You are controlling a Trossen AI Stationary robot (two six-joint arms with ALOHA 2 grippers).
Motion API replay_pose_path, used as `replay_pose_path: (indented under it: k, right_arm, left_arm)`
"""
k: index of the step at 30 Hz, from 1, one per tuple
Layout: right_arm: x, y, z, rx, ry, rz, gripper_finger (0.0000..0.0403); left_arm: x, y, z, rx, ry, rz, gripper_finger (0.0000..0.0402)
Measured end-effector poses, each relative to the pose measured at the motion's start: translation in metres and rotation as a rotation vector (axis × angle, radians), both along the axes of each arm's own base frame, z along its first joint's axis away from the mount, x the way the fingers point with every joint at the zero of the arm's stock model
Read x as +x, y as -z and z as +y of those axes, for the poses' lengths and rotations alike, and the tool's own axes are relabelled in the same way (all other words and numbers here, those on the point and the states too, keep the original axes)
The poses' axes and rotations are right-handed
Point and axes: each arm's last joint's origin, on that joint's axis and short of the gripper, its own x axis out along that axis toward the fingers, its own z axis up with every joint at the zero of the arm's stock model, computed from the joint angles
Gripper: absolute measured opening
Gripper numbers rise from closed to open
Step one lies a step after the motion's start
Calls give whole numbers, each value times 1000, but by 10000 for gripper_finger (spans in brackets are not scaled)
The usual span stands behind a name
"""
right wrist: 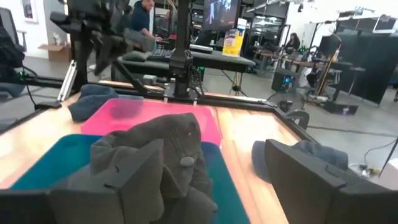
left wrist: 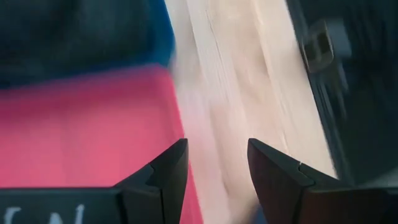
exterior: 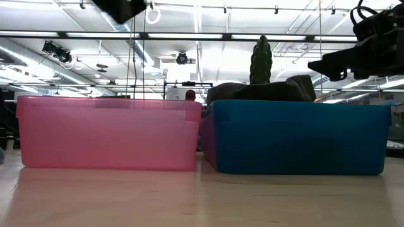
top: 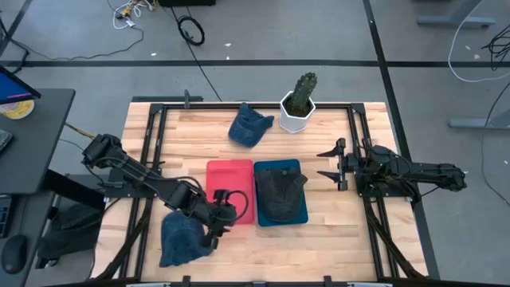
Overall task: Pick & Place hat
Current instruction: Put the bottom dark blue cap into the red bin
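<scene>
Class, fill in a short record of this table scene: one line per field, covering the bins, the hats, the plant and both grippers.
pink bin: empty, touching the blue bin's side
blue bin: holds a dark grey hat
blue hat near the cactus: loose on the table
blue hat at the front left: on the table, beside the pink bin
cactus: upright in a white pot
left gripper: open, empty, over the pink bin's front edge
right gripper: open, empty, beside the blue bin
</scene>
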Motion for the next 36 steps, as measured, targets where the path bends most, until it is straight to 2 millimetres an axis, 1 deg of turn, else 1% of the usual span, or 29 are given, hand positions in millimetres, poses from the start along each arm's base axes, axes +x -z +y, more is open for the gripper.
replay_pose_path:
  k: [3,5,10,16,20,23,29,36]
  right_arm:
    - [0,0,0,17,0,0,281]
    - [0,0,0,14,0,0,281]
    - [0,0,0,9,0,0,281]
    - [0,0,0,15,-1,0,281]
    - [0,0,0,40,-1,-1,281]
    - [0,0,0,40,-1,-1,281]
    - [0,0,0,42,-1,-2,281]
    - [0,0,0,42,-1,-2,281]
  left_arm:
    - [-13,7,-1,-42,-30,175,170]
    - [-25,11,-3,-29,-70,274,170]
    - [-45,13,-17,-43,-109,405,170]
    - [-66,12,-41,-105,-194,449,170]
    - [-80,12,-54,-54,-246,392,170]
    - [-88,12,-59,-14,-279,364,170]
    - [-101,15,-62,-7,-374,407,170]
    - [-101,32,-72,66,-375,442,170]
